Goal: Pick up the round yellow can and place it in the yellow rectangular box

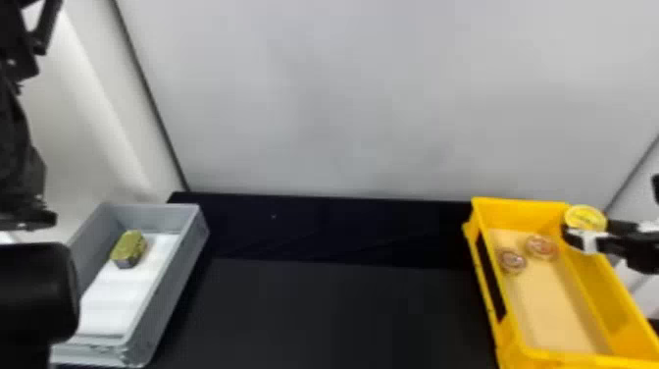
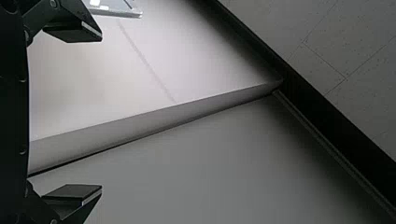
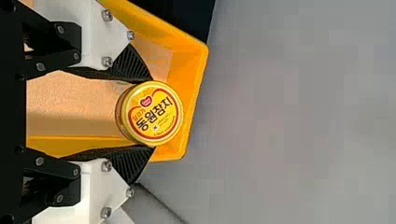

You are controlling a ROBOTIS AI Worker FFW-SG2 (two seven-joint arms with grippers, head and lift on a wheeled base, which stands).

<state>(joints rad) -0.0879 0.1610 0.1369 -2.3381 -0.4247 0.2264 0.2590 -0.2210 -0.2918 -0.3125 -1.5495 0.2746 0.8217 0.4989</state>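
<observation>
Right wrist view shows my right gripper (image 3: 152, 113) shut tight on the round yellow can (image 3: 156, 112), one black finger (image 3: 133, 66) on each side. The can is not set down in the box yet. In the head view it hangs by the far right corner of the yellow box (image 1: 515, 216), and I cannot tell how high it is.

That is what worries me. If I let go too soon, the can could hit the rim and roll out. If I go down right here, the can or my fingers might bump the wall and get stuck. I think I should move in over the floor of the box first. Two round things (image 1: 512, 260) sit near that end, so a drop could land on them and tip over. Only my fingertips hold the can, so a hard bump could make it slip.

My left gripper (image 2: 102, 112) waits off to the left, fingers wide apart.
</observation>
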